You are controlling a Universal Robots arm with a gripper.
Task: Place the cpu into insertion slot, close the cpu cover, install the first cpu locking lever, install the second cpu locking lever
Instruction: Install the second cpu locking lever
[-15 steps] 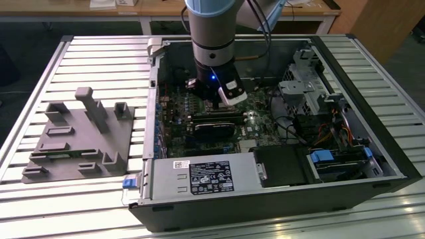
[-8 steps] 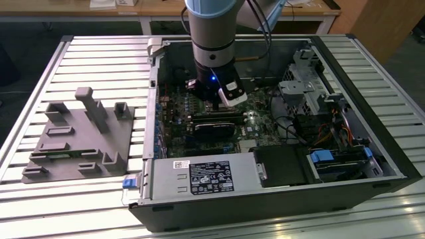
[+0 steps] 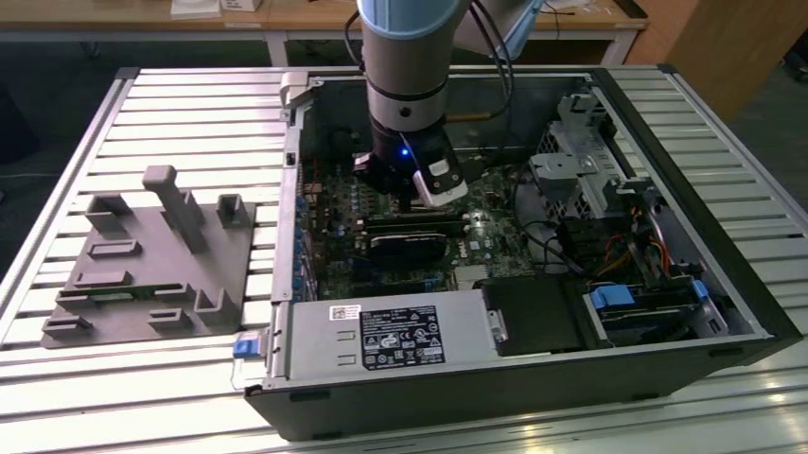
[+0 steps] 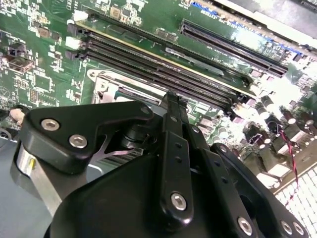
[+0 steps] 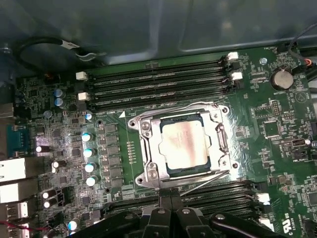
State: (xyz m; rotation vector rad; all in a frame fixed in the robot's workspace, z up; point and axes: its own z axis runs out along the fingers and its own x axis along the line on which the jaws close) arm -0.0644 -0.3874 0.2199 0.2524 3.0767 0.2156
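On the slatted metal surface (image 3: 76,142) the open computer case (image 3: 505,378) is lying; your claw (image 5: 171,202), fingers pressed together and holding nothing, is hovering beside the cpu (image 5: 184,144), which is sitting under the cpu cover (image 5: 148,148). Approach the levers gently, staying aligned.

The work surface is a slatted aluminium table (image 3: 177,113) built from parallel ribbed profiles, which reflect bright overhead light along the near edge. Beyond the table, in the exterior view, stands a light wooden bench (image 3: 151,24) with white legs (papers lie on its top). A wooden panel (image 3: 732,47) stands at the exterior view's right. The floor (image 3: 51,76) between the table and the bench is dark. A grey moulded fixture (image 3: 151,260) rests on the slats at the exterior view's left.
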